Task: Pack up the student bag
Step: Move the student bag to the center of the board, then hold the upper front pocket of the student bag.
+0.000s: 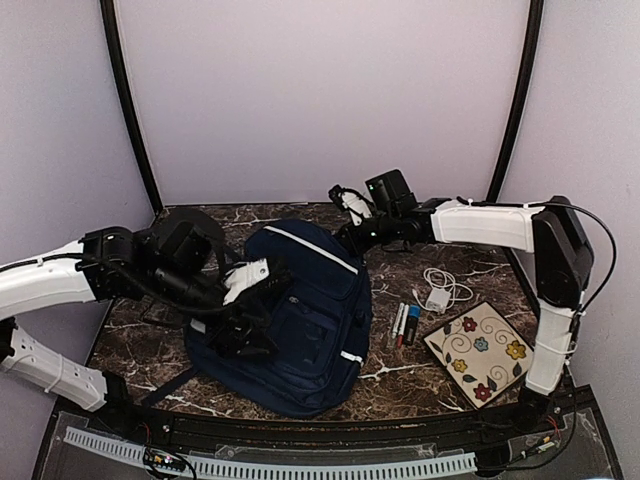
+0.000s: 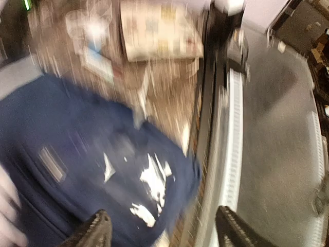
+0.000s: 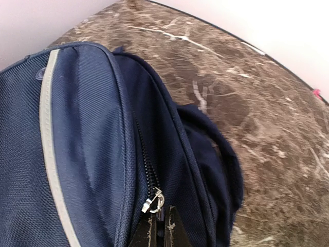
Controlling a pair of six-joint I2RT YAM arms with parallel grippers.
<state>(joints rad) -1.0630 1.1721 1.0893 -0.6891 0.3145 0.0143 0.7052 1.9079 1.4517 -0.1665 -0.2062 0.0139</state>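
The student bag, a navy backpack with thin pale stripes, lies flat on the marble table, top end toward the back. My right gripper is at that top end. In the right wrist view it is shut on the dark pull tab just below the silver zipper slider, and the zip above it is closed. My left gripper hovers over the bag's left side. The left wrist view is motion-blurred, but its fingers stand wide apart over the blue fabric with nothing between them.
Right of the bag lie a few markers, a white charger with a coiled cable and a floral notebook. A white toothed rail runs along the table's near edge. Purple walls close in the back and sides.
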